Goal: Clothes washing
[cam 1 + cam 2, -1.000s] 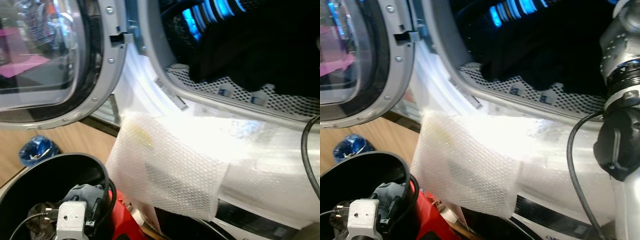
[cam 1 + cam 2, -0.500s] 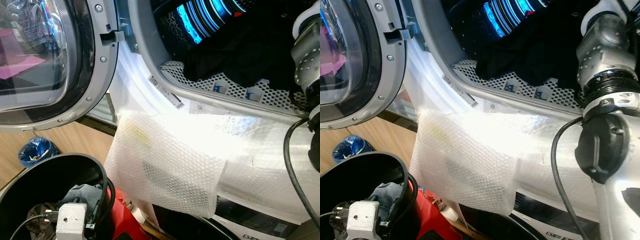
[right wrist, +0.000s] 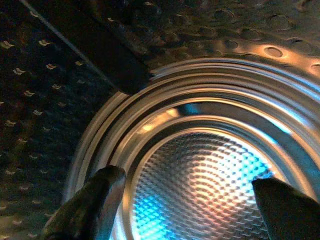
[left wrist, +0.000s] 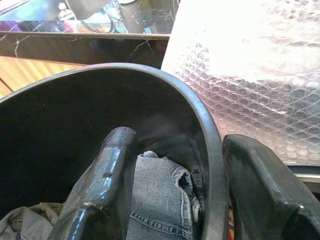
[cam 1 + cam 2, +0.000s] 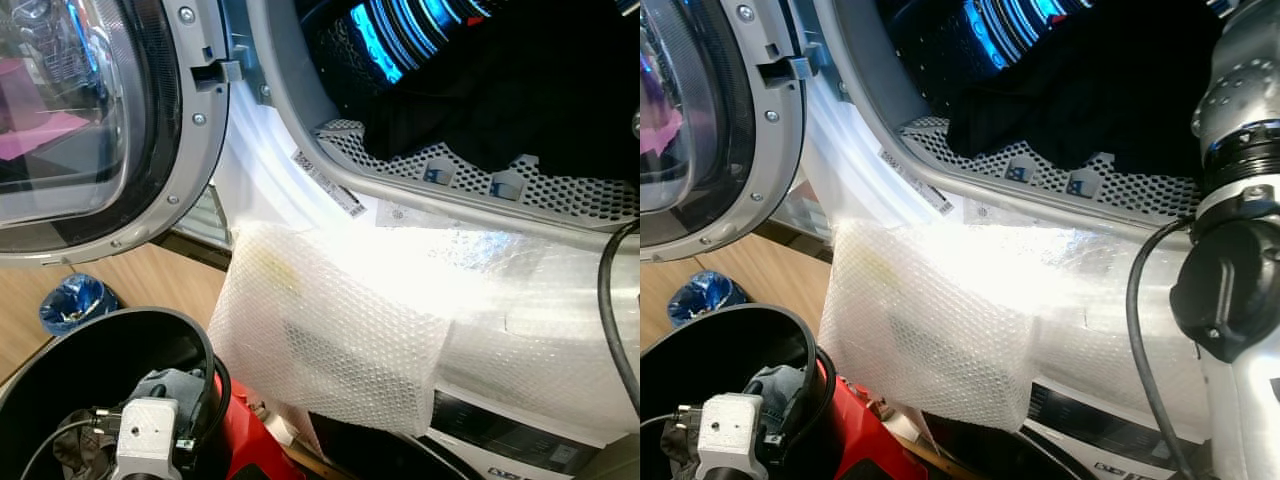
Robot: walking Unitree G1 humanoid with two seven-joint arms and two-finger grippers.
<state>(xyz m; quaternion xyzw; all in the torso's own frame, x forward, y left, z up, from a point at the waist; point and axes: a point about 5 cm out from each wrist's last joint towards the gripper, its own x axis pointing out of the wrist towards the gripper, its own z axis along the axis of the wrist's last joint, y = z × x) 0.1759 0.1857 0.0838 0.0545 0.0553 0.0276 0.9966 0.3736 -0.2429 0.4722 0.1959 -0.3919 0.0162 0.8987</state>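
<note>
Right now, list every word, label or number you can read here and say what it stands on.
None can be read.
White sticker strip on the washing machine's door frame: print too small.
Round sticker below the drum opening: blurred.
White lettering on the dark lower panel: cut off, too blurred.

A black garment (image 5: 520, 95) lay heaped inside the open drum of the white front-loading washing machine (image 5: 300, 170), draped over its perforated metal lip. Below and to the left, a round black laundry basket (image 5: 60, 370) held crumpled blue denim jeans (image 4: 157, 197) against its inner wall.
</note>
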